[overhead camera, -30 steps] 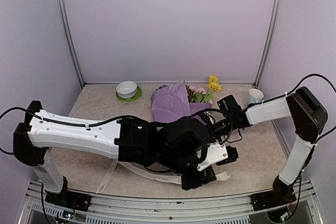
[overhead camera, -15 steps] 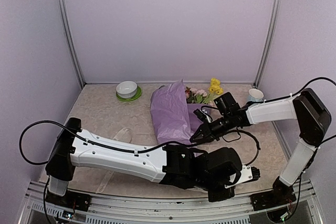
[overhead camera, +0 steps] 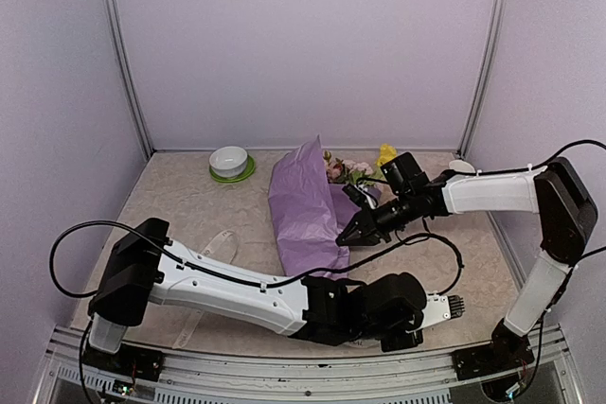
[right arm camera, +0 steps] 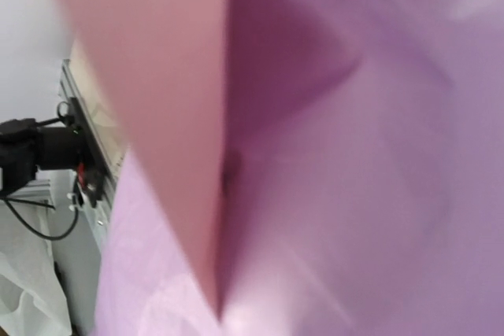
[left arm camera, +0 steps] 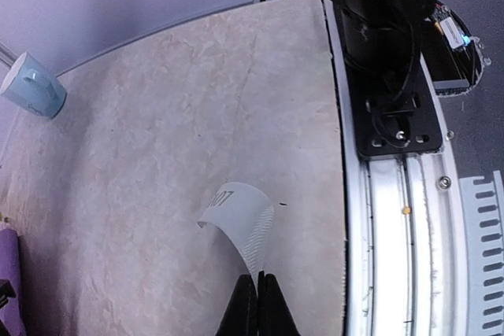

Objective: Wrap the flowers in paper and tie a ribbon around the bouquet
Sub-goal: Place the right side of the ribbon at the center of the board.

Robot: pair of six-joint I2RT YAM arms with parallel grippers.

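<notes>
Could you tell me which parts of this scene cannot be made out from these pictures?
1. Right wrist view: blurred paper fills it, hiding the right gripper's fingers; whether they pinch the paper is unclear.
2. Top view: the left arm covers most of the ribbon.
3. Top view: the paper hides the flowers' stems.
4. Left wrist view: the frame's lower edge cuts off the left gripper, shut on the ribbon.

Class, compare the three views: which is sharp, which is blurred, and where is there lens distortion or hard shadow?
Right wrist: the paper fills the frame, too close, soft and out of focus. Left wrist: sharp on the ribbon, but the table edge bows, a wide-lens effect. Top external: even, diffuse light, no hard shadows or glare.
</notes>
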